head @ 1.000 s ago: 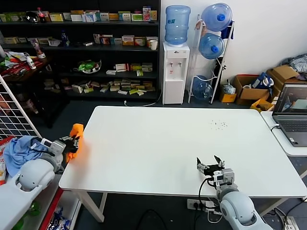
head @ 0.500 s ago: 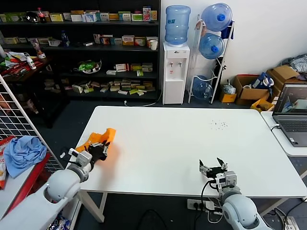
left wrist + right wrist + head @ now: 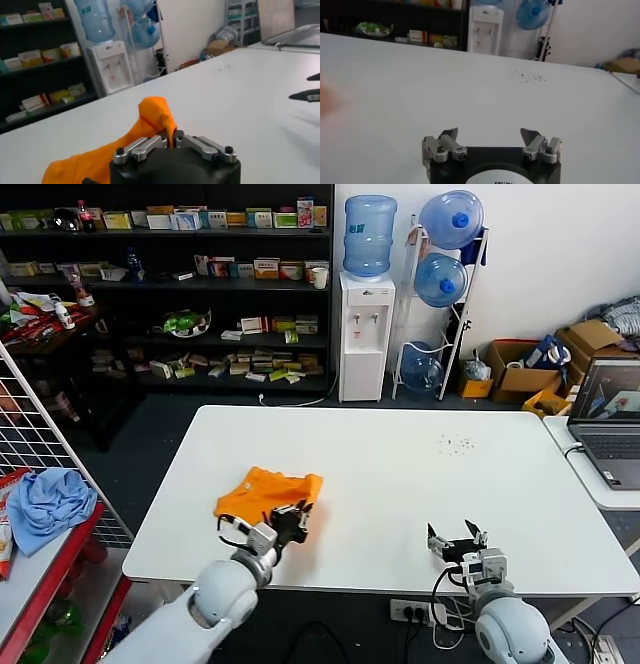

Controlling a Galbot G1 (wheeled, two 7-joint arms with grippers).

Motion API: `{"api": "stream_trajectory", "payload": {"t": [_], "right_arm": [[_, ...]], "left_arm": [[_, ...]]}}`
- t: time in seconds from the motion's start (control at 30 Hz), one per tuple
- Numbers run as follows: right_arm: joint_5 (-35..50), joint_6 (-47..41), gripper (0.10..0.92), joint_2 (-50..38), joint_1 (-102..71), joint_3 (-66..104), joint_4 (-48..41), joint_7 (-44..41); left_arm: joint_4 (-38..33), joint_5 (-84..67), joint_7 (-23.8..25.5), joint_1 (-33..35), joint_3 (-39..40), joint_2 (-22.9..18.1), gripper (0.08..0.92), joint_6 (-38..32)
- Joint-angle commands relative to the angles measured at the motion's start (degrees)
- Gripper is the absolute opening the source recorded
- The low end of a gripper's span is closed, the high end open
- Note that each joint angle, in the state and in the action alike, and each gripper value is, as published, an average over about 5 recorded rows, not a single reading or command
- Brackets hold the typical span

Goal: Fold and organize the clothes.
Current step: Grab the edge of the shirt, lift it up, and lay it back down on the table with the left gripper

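The bright orange T-shirt point(image 3: 262, 491) lies crumpled on the white table point(image 3: 400, 464), left of its middle near the front edge. My left gripper point(image 3: 296, 517) is shut on a fold of it; the left wrist view shows the orange cloth point(image 3: 150, 122) pinched between the closed jaws of that gripper point(image 3: 173, 138). No lettering shows on the T-shirt. My right gripper point(image 3: 456, 536) is open and empty above the table's front right; in the right wrist view it point(image 3: 490, 135) has its jaws spread over bare tabletop. Its fingertips point(image 3: 306, 95) also show in the left wrist view.
A light blue cloth bundle point(image 3: 48, 499) lies on a red rack beside a wire grid at the far left. A laptop point(image 3: 610, 419) sits on a side table at the right. Shelves, a water dispenser point(image 3: 366, 299) and boxes stand beyond the table.
My left gripper has carried the orange T-shirt from the table's left edge rightward onto the table. My right gripper has drifted slightly right and toward the front edge, still open.
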Motion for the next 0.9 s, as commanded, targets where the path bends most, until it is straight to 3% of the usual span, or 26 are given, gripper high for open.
{"api": "stream_trajectory", "payload": {"t": [0.03,0.37,0.6,0.73,0.9], "right_arm": [[0.05,0.07,0.823,-0.29,-0.64,1.16,-0.03,-0.07],[-0.38,0.08,0.823,0.51,0.28,0.87,-0.64,0.10],[-1.34,0.97,0.823,1.81,1.20,0.41,-1.12,0.18],[-1.66,1.62,0.823,1.85,1.12,0.50,-0.56,0.04],[-4.21,3.08,0.823,2.07,0.49,2.41,0.33,-3.07]], "left_arm": [[8.66,0.00,-3.77,-2.46,6.04,-18.37,0.140,-1.51],[21.83,-8.45,-10.14,-5.63,0.84,-29.96,0.149,-9.43],[27.83,-12.75,-10.43,-7.16,-4.55,-35.01,0.318,-20.90],[25.44,-10.37,-9.91,-6.09,-5.06,-33.72,0.439,-22.77],[16.47,-3.51,-7.88,-1.99,-3.55,-25.79,0.578,-21.30]]}}
